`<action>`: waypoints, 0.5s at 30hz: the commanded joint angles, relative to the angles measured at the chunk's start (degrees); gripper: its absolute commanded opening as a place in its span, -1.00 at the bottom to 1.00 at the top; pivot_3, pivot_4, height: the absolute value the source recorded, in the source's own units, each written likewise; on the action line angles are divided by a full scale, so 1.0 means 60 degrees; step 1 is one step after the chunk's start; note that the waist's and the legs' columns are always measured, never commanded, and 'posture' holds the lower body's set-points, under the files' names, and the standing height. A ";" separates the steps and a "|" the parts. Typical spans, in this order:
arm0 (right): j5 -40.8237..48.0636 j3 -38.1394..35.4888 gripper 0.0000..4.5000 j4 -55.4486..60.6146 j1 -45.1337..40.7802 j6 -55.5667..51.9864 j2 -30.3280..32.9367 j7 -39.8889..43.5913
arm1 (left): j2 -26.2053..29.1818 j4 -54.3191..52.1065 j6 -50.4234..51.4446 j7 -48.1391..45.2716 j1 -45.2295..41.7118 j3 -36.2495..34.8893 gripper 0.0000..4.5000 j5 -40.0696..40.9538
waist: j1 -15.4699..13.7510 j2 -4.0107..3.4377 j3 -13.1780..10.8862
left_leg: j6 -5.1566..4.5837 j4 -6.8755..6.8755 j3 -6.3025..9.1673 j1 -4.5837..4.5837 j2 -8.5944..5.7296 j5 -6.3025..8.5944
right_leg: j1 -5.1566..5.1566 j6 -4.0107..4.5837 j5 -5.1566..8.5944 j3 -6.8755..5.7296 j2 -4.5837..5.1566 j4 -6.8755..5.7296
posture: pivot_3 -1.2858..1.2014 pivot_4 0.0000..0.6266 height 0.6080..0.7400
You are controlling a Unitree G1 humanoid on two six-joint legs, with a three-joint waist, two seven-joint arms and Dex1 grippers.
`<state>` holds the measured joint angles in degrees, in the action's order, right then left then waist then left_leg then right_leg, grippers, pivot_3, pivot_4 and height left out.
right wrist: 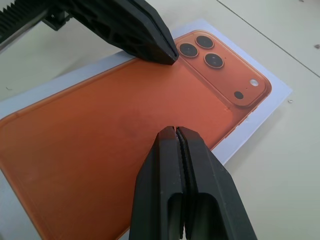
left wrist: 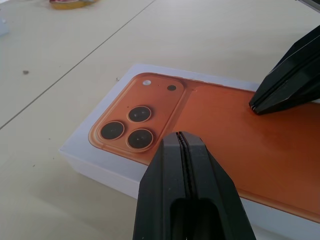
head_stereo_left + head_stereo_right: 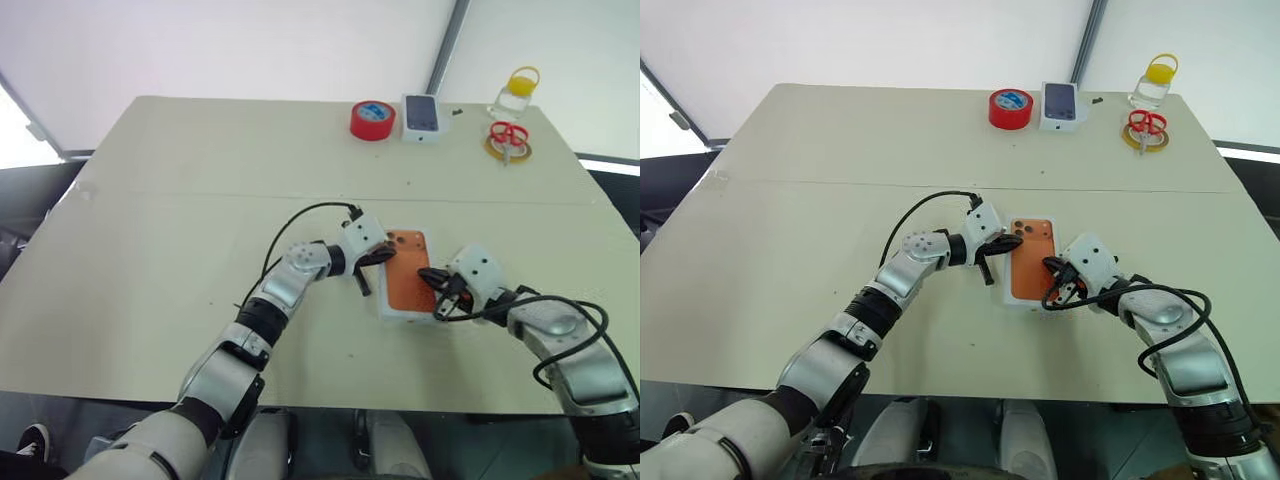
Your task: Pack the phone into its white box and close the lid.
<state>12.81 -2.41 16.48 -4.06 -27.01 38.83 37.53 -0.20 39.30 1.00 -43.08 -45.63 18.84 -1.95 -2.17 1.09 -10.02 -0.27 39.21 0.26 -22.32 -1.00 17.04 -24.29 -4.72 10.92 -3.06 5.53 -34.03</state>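
Left gripper (image 3: 376, 258) at frame centre, fingers pressed together, arm reaching from lower left; right gripper (image 3: 432, 276) just right of centre, fingers together, arm bent from lower right.

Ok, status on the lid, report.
Left gripper shut, right gripper shut, both tips over the lid. Lid sits on the white box, picture side up. Nothing in the way.

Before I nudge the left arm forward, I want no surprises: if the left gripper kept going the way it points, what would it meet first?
Most likely the lid: the shut left gripper points down across its orange picture. Just beyond, the shut right gripper rests its tip on the same face, though depth is hard to judge.
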 commanded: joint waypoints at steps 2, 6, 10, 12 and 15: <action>0.1657 -0.0792 -0.43 0.0584 -0.0092 -0.0493 -0.0583 0.0454 | 0.0037 -0.0290 0.0877 -0.0667 0.0350 -0.0639 -0.63 0.0845 | 0.0017 -0.0010 -0.0003 | 0.0000 0.0000 0.0003 -0.0001 0.0002 0.0000 | -0.0001 -0.0006 -0.0005 0.0000 0.0000 0.0000 | 0.03 -0.52 1.00; 0.1837 -0.1140 0.50 0.0346 -0.0427 -0.0425 -0.0549 0.0427 | 0.0564 -0.2202 0.1252 -0.1189 0.0891 -0.1327 0.26 0.1747 | 0.0015 -0.0025 -0.0013 | 0.0000 0.0000 -0.0001 -0.0014 -0.0002 0.0000 | -0.0016 -0.0018 -0.0013 0.0003 0.0002 -0.0004 | 0.03 -0.52 1.00; 0.2218 -0.1520 1.00 0.0528 -0.0222 -0.0008 -0.0273 0.1192 | 0.1832 -0.4346 0.2082 -0.1701 0.1892 -0.1723 0.98 0.2306 | 0.0012 -0.0033 -0.0019 | 0.0000 -0.0002 0.0004 -0.0020 0.0001 0.0000 | -0.0028 -0.0015 -0.0014 0.0003 0.0000 -0.0009 | 0.03 -0.52 1.00; 0.2222 -0.1856 1.00 0.0667 0.0160 0.0608 0.0017 0.1728 | 0.2621 -0.5569 0.2374 -0.2014 0.2601 -0.1998 0.98 0.2693 | 0.0012 -0.0046 -0.0017 | 0.0001 -0.0005 0.0003 -0.0018 0.0001 0.0000 | -0.0027 -0.0014 -0.0013 0.0005 0.0000 -0.0012 | 0.03 -0.52 1.00; 0.2772 -0.2850 1.00 0.0405 0.0522 0.0800 0.0478 0.2369 | 0.3784 -0.7001 0.2944 -0.2068 0.3601 -0.2940 0.98 0.3365 | 0.0012 -0.0063 -0.0031 | 0.0000 -0.0006 -0.0003 -0.0017 -0.0002 0.0001 | -0.0025 -0.0010 -0.0011 0.0013 0.0005 -0.0010 | 0.03 -0.52 1.00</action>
<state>27.34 -14.74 17.96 -0.95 -24.51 39.96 49.65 20.26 3.03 17.26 -54.88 -25.06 4.88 15.17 -2.09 0.71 -10.20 -0.27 39.19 0.23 -22.43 -1.03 17.04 -24.44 -4.68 10.92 -2.98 5.58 -34.05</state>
